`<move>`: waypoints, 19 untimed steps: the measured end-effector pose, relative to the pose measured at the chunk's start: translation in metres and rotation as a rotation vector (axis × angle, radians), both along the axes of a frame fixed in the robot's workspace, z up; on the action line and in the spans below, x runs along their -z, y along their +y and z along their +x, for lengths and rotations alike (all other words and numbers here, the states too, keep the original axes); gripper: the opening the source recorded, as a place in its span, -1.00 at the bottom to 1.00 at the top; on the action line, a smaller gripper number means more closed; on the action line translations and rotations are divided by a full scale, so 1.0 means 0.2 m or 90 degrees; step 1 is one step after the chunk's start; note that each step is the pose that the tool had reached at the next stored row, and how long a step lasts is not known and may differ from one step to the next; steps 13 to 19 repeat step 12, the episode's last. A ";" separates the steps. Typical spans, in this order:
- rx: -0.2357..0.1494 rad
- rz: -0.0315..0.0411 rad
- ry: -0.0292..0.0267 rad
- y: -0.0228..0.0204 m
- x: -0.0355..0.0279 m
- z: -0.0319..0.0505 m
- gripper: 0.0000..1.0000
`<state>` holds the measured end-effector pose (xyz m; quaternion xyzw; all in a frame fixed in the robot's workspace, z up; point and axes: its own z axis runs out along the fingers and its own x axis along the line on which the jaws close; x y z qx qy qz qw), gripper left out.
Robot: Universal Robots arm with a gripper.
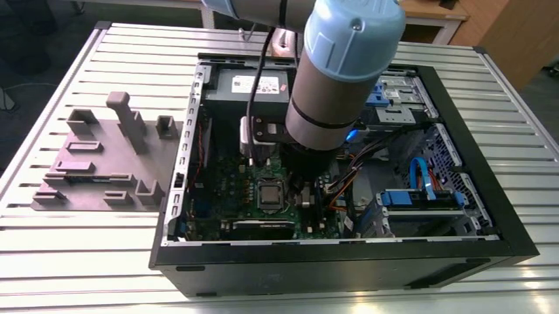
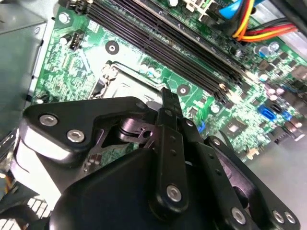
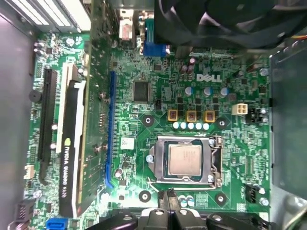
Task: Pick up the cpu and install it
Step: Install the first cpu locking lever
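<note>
The cpu (image 3: 184, 159) lies flat inside the socket (image 3: 217, 162) of the motherboard (image 3: 144, 72), metal top upward. It is square, with no clear long axis. The gripper (image 3: 168, 195), fingers together and empty, hangs just beside the socket.

The end effector (image 2: 166, 96) covers much of the socket (image 2: 120, 81) in the second wrist view.

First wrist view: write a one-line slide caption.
The cpu sits in its socket on the motherboard, the gripper close beside it.
</note>
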<state>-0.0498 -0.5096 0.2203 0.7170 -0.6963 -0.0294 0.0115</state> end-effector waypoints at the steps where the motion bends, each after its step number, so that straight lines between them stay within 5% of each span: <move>1: 0.000 -0.0001 0.0000 0.000 -0.009 0.000 -0.80; 4: 0.000 0.0002 0.0000 0.000 -0.032 0.000 -0.80; 19: 0.000 0.0002 0.0000 0.000 -0.032 0.001 -0.80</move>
